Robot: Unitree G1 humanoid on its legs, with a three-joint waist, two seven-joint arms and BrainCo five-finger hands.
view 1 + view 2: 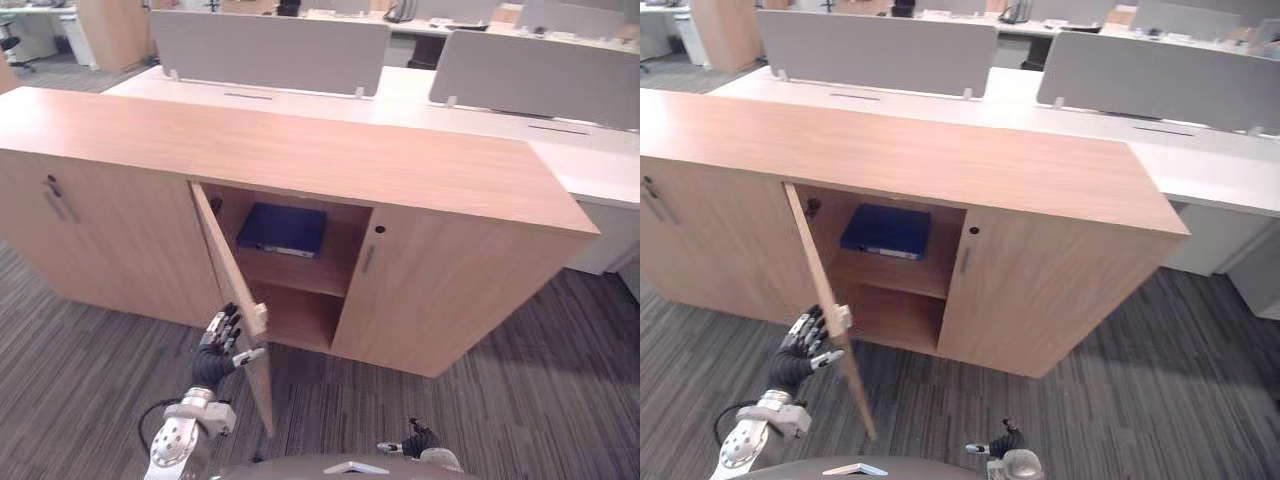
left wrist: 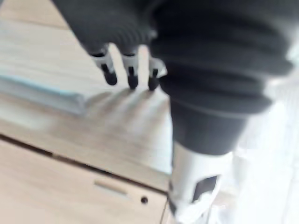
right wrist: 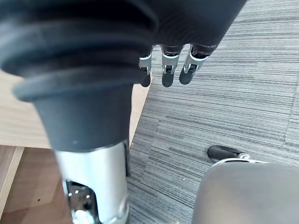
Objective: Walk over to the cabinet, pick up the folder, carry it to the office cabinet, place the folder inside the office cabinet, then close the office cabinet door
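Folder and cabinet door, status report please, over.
Left hand open, fingers flat on the open cabinet door; right hand open, low, idle. Blue folder flat on the upper shelf inside. Nothing seen blocking the door.

The left hand (image 1: 222,345) is wearing a dark ribbed cover over its back and wrist, with silver fingers ending in dark tips. The right hand (image 3: 167,65) is looking the same. Behind its cover, a smooth, round silver-grey forearm (image 3: 96,179) is showing small dark openings.
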